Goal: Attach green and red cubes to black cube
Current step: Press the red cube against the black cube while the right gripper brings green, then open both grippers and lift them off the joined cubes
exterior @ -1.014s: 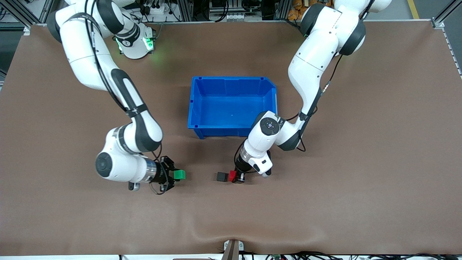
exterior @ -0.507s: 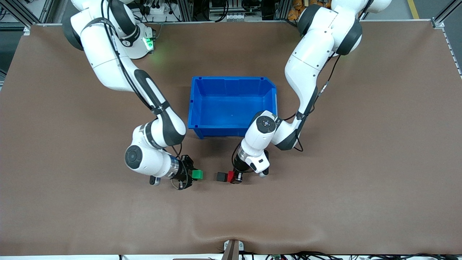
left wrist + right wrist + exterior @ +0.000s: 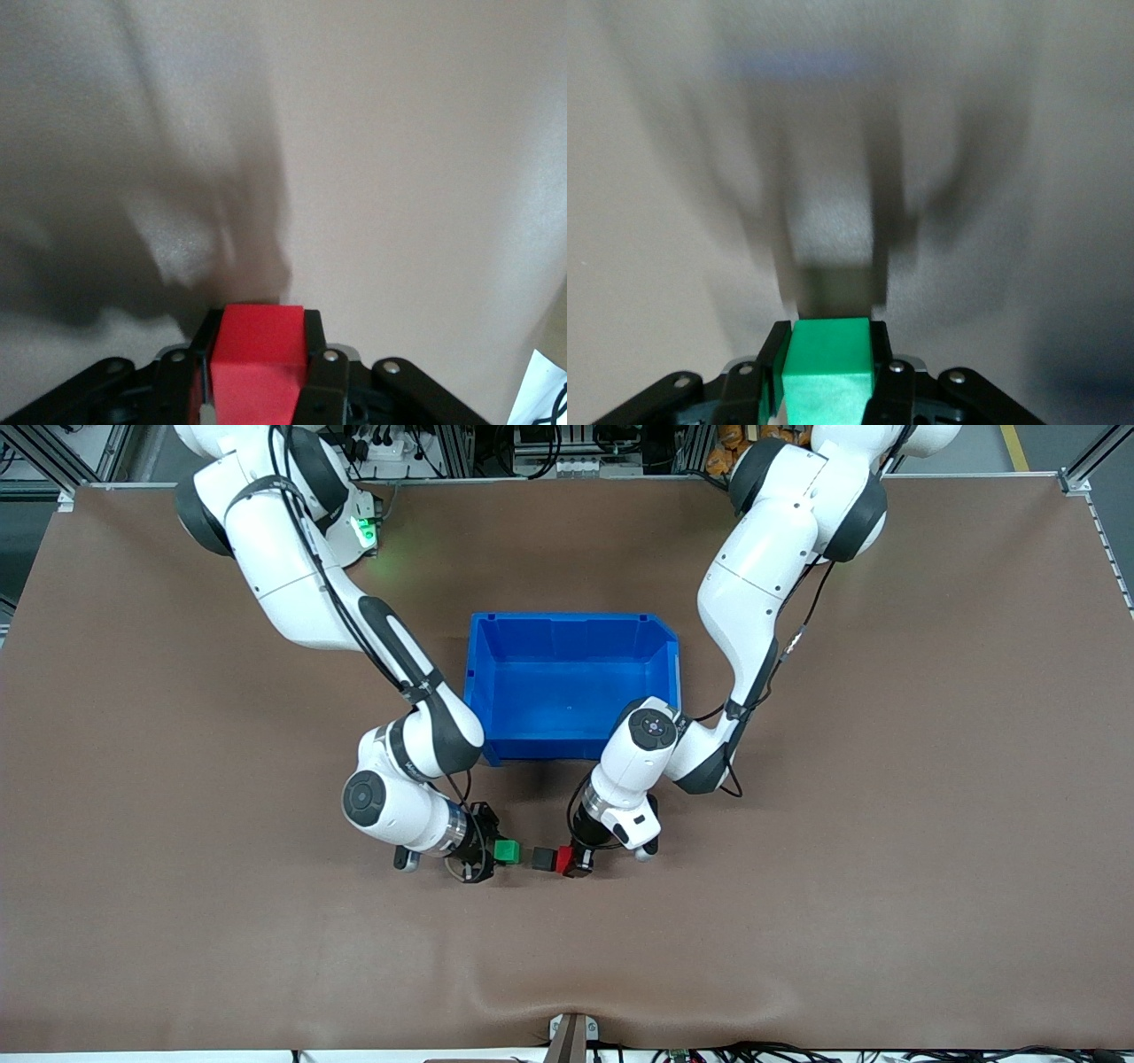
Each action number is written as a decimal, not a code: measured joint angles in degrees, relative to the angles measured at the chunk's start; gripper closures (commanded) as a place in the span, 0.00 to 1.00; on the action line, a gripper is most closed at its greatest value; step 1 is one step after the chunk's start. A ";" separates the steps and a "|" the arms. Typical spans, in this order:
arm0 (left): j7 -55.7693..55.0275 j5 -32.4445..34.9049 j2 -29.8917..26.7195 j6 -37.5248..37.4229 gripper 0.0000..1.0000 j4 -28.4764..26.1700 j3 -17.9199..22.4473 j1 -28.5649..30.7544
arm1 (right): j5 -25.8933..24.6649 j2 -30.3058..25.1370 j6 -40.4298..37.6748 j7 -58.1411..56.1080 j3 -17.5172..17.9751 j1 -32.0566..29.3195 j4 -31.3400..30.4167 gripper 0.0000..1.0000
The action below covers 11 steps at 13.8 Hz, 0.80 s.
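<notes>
Seen from the high front camera, the right gripper (image 3: 496,853) grips the green cube (image 3: 507,852) low over the brown table (image 3: 842,868), its fingers clamped on the cube's two sides. The black cube (image 3: 542,857) sits on the table just beside that green cube, toward the left arm's end, with a thin gap showing between the two. On the black cube's other flank the red cube (image 3: 564,858) touches it, and the left gripper (image 3: 574,860) has its fingers around the red cube; whether they press it or have begun to let go cannot be told here. A blue bin (image 3: 483,691) stands farther from the camera than both grippers, between the two forearms. In the left wrist view, the red cube (image 3: 256,363) sits between the black fingers (image 3: 323,376) of the left gripper (image 3: 257,381), which flank it closely on both sides. In the right wrist view, the green cube (image 3: 827,372) is held tight between the fingers (image 3: 884,372) of the right gripper (image 3: 827,385), its shadow falling on the table ahead.
</notes>
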 measured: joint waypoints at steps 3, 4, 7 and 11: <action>0.56 0.00 0.24 0.76 0.00 0.20 0.10 -0.04 | 0.00 0.50 1.98 1.98 0.00 1.43 0.00 1.00; 0.62 0.00 0.25 0.77 0.00 0.24 0.10 -0.07 | 0.00 0.64 2.52 2.31 0.00 1.73 0.00 1.00; 0.66 0.00 0.16 0.93 0.00 1.04 0.19 -0.07 | 0.01 1.07 4.34 2.59 -0.01 2.02 0.08 1.00; 1.14 0.85 -2.95 -6.18 0.00 1.87 1.50 0.54 | 0.03 1.40 5.45 4.08 -0.01 2.16 0.32 0.05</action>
